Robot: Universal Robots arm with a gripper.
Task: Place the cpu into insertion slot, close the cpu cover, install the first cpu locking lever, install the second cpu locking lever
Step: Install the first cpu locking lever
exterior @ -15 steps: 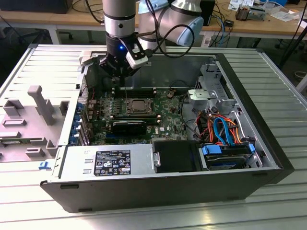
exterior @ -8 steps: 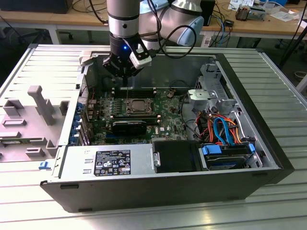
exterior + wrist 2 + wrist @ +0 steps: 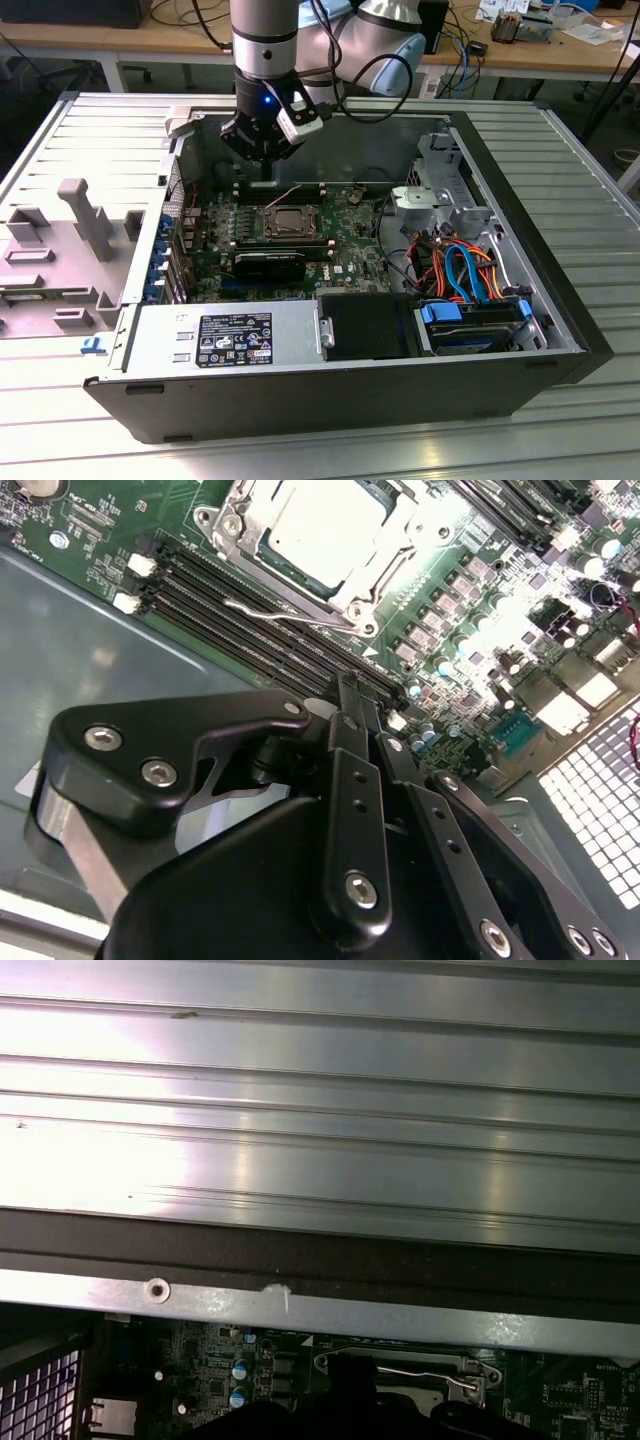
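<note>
Closed, empty gripper point(image 3: 350, 695) hangs upright beside the cpu point(image 3: 325, 535) beneath its cover point(image 3: 385, 575).

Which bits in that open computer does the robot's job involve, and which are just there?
Part of the job:
cpu
cpu cover
locking lever
claw

Just there:
memory slots
power supply
orange and blue cables
grey side panel
</note>
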